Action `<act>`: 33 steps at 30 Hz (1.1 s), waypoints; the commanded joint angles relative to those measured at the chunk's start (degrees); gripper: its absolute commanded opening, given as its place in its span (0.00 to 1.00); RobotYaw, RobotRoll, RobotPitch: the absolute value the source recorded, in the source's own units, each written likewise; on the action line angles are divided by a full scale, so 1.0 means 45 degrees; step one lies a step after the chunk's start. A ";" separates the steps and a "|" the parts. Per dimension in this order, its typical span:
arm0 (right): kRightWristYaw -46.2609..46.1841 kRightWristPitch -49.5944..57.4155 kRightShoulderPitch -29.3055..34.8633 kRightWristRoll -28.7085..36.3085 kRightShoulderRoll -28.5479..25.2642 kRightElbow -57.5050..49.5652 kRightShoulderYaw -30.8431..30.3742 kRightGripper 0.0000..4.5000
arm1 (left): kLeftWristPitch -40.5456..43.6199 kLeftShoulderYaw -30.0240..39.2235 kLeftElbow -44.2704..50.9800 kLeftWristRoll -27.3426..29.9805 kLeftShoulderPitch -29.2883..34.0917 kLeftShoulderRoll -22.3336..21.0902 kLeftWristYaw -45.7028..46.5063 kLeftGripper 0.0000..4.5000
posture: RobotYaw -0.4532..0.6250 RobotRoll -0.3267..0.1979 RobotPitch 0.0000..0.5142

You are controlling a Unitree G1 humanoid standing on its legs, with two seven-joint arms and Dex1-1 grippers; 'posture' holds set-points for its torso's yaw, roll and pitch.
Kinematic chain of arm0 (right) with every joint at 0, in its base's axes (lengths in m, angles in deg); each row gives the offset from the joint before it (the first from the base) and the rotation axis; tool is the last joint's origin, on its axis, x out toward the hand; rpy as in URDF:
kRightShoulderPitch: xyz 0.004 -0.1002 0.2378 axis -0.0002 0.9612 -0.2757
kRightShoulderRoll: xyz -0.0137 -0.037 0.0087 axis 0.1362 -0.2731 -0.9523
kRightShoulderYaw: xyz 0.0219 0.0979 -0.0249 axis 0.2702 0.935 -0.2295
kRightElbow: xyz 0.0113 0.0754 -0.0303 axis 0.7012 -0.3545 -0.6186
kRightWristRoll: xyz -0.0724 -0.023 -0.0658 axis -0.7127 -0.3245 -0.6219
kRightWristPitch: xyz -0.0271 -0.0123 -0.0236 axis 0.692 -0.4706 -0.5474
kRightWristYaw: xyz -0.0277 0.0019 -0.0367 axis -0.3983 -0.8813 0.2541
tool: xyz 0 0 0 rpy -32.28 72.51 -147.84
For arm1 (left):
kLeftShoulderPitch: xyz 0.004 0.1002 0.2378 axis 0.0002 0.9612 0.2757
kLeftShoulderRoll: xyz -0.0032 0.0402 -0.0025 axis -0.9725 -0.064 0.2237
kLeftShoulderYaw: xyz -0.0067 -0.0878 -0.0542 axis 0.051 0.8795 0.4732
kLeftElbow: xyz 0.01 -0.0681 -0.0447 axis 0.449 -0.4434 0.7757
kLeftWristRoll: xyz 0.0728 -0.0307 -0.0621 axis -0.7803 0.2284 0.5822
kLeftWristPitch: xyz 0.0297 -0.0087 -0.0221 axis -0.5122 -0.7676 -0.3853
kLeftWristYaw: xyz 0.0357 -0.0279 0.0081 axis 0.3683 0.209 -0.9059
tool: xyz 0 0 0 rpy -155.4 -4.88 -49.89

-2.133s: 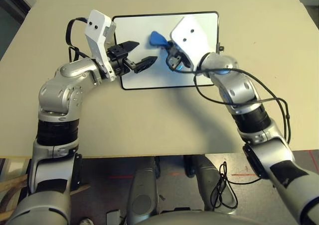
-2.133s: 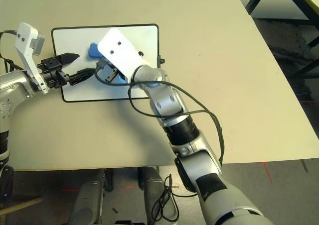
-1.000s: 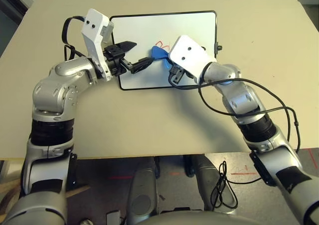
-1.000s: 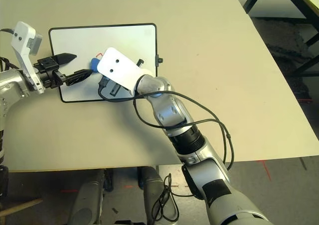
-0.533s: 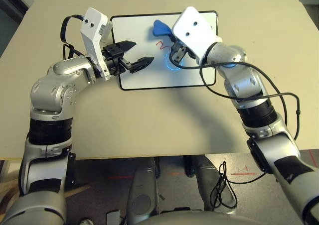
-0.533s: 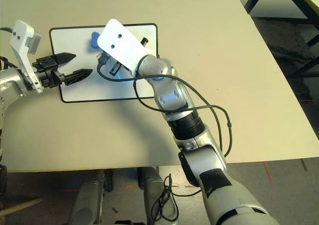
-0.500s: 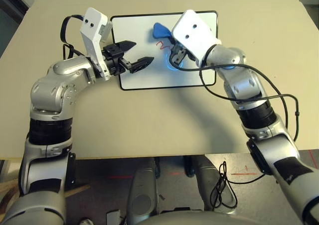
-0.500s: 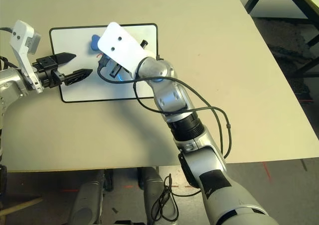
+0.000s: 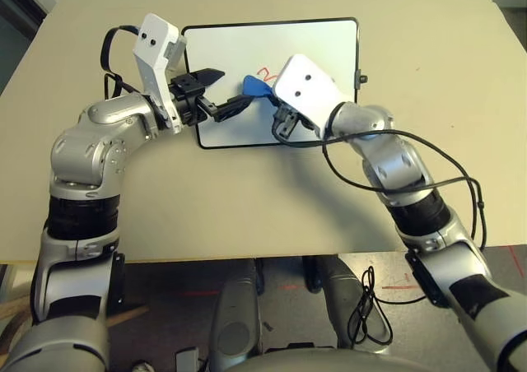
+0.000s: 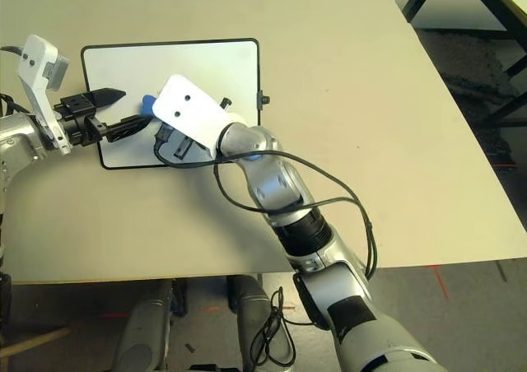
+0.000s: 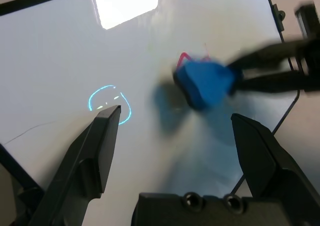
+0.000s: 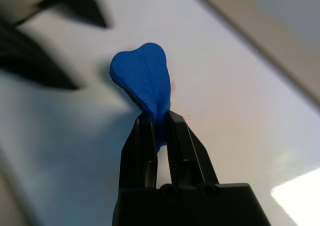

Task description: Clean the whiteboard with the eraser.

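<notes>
Eraser (image 12: 145, 83) clamped between closed right gripper (image 12: 159, 123) fingers, held above whiteboard (image 9: 305, 39) near red mark (image 9: 265, 73), left gripper (image 9: 224, 90) held open over board's left edge, cyan doodle (image 11: 110, 98) beside it.

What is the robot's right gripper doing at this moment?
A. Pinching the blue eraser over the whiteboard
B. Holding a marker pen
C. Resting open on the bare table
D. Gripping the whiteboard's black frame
A: the right wrist view shows the right gripper shut on the narrow end of the blue eraser, with the whiteboard under it.
</notes>
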 commanded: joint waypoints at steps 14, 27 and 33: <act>0.0412 0.0233 0.1380 -0.0007 0.0193 -0.0898 -0.0825 0.04 | 0.0557 -0.0153 0.0511 0.0117 0.0254 -0.0224 -0.0125 1.00 | 0.50 0.62 0.64; -0.0037 -0.0424 0.0000 -0.0139 -0.0009 0.1058 -0.0080 0.04 | 0.0675 -0.0105 0.0599 0.0147 0.0343 -0.0228 -0.0121 1.00 | 0.50 0.62 0.64; -0.0222 -0.0870 -0.0219 -0.0149 0.0062 0.1443 0.0040 0.04 | 0.0791 -0.0118 0.0747 0.0212 0.0435 -0.0189 -0.0092 1.00 | 0.50 0.62 0.65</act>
